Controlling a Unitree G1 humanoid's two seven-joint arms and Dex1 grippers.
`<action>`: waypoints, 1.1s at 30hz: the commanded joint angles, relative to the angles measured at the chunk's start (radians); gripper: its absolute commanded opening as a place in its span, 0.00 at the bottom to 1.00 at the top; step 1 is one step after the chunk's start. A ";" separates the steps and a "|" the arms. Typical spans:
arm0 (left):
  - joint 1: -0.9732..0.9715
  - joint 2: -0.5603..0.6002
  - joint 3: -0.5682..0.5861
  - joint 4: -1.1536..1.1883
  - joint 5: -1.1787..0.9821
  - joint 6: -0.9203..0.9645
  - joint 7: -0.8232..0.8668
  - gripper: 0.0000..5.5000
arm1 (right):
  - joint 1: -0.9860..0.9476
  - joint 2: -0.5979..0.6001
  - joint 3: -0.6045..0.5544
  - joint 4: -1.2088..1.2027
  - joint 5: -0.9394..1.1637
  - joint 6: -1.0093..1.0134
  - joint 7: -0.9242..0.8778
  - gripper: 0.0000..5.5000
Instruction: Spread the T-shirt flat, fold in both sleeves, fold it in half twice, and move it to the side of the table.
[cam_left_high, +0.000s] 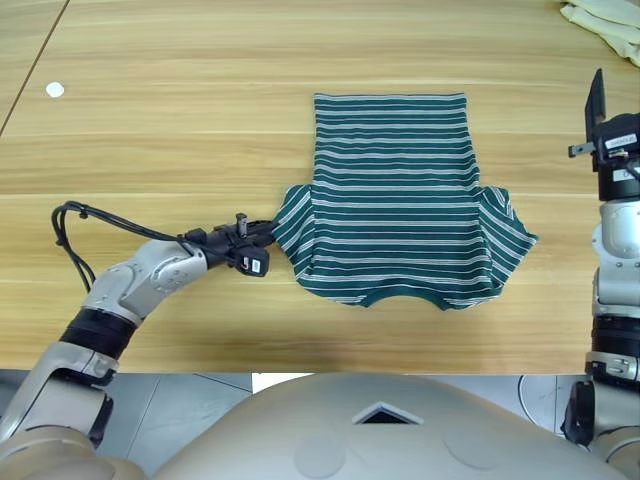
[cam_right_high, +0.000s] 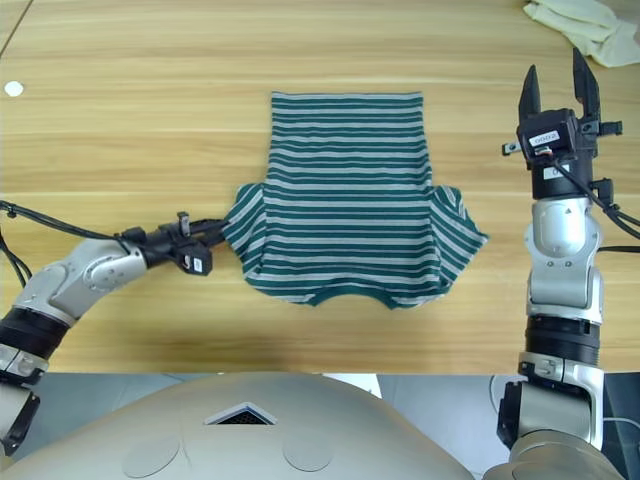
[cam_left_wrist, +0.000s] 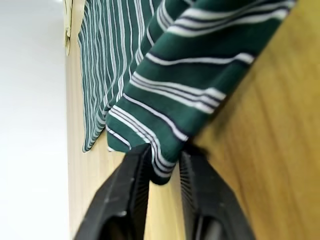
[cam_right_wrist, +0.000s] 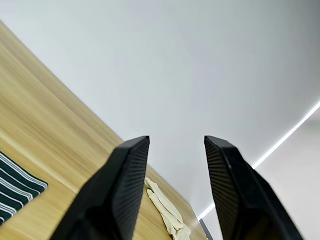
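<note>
Left gripper (cam_left_wrist: 165, 157) pinches the sleeve (cam_left_wrist: 200, 85) between its 2 fingers; better fold it low across the T-shirt (cam_right_high: 345, 180). Right gripper (cam_right_wrist: 175, 142) gapes, empty.

Passage lies open over the table (cam_right_high: 120, 60) around the T-shirt (cam_right_high: 345, 200) (pale cloth (cam_right_high: 585, 25) occupies the far right corner).

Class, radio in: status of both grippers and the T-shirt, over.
Left gripper shut on T-shirt sleeve. Right gripper open, empty, beside shirt. Pale cloth far corner, not obstructing.
</note>
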 joint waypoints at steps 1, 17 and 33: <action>0.068 -0.005 -0.077 0.084 0.060 0.019 -0.056 0.09 | -0.002 0.012 -0.006 -0.006 -0.003 0.010 -0.007 0.37; 0.125 -0.109 0.046 0.062 -0.107 -0.005 0.130 0.00 | -0.008 0.044 0.016 0.017 -0.017 0.010 -0.012 0.37; 0.019 -0.214 0.040 0.034 0.028 -0.133 0.303 0.00 | -0.040 0.069 0.055 0.063 -0.041 0.000 -0.028 0.37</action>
